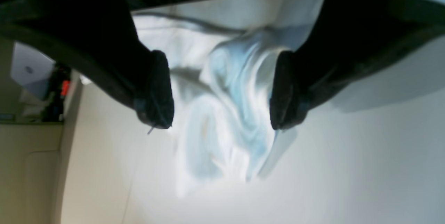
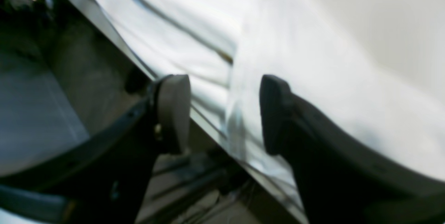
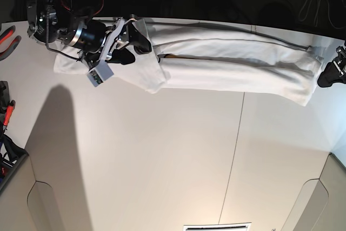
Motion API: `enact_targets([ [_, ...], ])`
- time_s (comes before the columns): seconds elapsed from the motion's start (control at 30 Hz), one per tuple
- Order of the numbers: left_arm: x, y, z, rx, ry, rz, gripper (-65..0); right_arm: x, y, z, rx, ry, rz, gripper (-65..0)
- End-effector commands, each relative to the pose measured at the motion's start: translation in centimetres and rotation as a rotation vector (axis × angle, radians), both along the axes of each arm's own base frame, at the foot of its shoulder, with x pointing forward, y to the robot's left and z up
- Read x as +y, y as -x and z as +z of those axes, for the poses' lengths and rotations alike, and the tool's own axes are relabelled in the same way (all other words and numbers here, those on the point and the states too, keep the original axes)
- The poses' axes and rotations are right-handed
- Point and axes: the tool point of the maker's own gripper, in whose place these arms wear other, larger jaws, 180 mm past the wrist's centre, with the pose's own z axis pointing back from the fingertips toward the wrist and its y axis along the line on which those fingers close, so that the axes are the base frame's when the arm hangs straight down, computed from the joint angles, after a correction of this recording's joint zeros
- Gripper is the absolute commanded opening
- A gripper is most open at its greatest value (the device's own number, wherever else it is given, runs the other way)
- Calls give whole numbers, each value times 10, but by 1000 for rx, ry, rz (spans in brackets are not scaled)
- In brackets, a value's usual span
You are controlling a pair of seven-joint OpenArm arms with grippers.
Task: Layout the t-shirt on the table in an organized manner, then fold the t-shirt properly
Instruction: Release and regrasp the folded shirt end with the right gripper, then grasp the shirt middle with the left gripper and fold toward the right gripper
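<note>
The t-shirt (image 3: 232, 66) lies stretched along the tabletop's (image 3: 162, 160) far edge. Both grippers, left (image 1: 222, 92) and right (image 2: 225, 112), have fingers apart, empty. A shallow grab risks bunching cloth over that edge.

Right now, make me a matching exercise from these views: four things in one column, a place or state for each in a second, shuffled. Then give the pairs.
Things
1. t-shirt
2. left gripper
3. right gripper
4. table

Places or states
A. fingers apart, over the table's edge with the floor below
B. stretched in a long band along the far edge
C. bare white top crossed by a thin dark seam
D. fingers apart around bunched white cloth

Pairs: 1-B, 2-D, 3-A, 4-C
</note>
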Motion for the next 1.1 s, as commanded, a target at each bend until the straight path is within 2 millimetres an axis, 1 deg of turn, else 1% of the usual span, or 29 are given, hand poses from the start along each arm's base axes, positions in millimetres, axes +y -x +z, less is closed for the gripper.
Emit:
enact_targets([
  [0.0,6,-7,10,-33,-28,-2,-182,4,-9,3,-26,-19,2,-334],
  [0.13,-9,1,-14,19,-39,-17,-182,12,-7,-23,52,-18,28,-334],
  [0.23,-21,2,-21,24,-13,-22,-182,15,-6,-35,88,-17,37,-334],
  [0.57,-53,5,-37,69,28,-108,-185,15,-9,-35,89,-16,38,-334],
  [0.6,-54,5,-37,72,29,-112,-197,14,-9,-35,89,-16,38,-334],
  [0.63,-54,5,-37,72,30,-113,-254,15,-9,-35,89,-16,38,-334],
  [0.67,-54,4,-36,66,34,-109,-358,14,-9,-35,89,-16,37,-334],
  [0.73,-55,0,-30,37,64,-90,-624,14,-9,-35,89,-17,37,-334],
  [0.77,-56,-2,-26,19,94,-82,-650,14,-9,-35,87,-17,37,-334],
  [0.8,-58,-4,-19,-5,134,-74,-650,14,-10,-35,86,-16,37,-334],
  [0.87,-65,-13,6,-100,253,-58,-650,15,-11,-34,83,-20,36,-334],
  [0.9,-71,-8,7,-79,267,-99,-650,15,-11,-34,84,-20,34,-334],
  [0.97,-82,-9,16,-97,267,-152,-650,14,-12,-34,86,-19,30,-334],
  [1.07,-110,-7,25,-126,258,-238,-650,14,-12,-34,86,-18,30,-334],
])
